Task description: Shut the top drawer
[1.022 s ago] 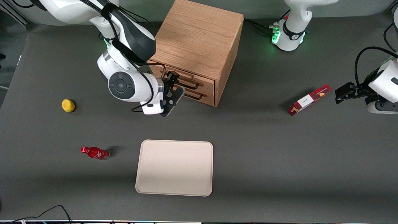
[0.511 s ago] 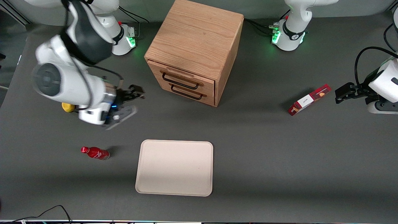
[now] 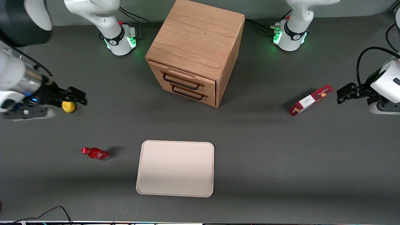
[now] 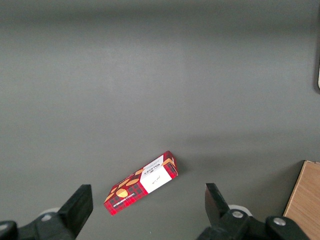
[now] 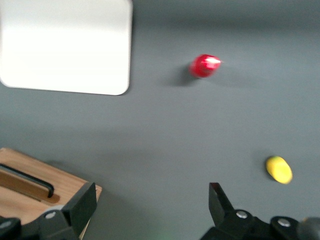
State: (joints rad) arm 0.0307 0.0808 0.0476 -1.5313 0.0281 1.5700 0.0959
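The oak cabinet [image 3: 200, 40] stands at the back middle of the table. Its top drawer [image 3: 182, 78] sits flush with the cabinet face, its black wire pull [image 3: 180, 83] free. My gripper [image 3: 82, 97] hangs well away from it, toward the working arm's end of the table, high up between the cabinet and a yellow lemon [image 3: 68, 107]. In the right wrist view the gripper [image 5: 151, 192] is open with only grey table between its fingers. A corner of the cabinet [image 5: 30, 192] with a black pull [image 5: 27, 178] shows beside one fingertip.
The lower drawer [image 3: 200, 93] is also shut. A beige tray [image 3: 175, 168] lies nearer the front camera than the cabinet, with a red bottle [image 3: 95, 153] lying beside it. A red snack box [image 3: 310, 100] lies toward the parked arm's end.
My gripper has swung away from the drawer fronts toward the working arm's end of the table and now hangs high between the cabinet and the lemon. The cabinet has not changed.
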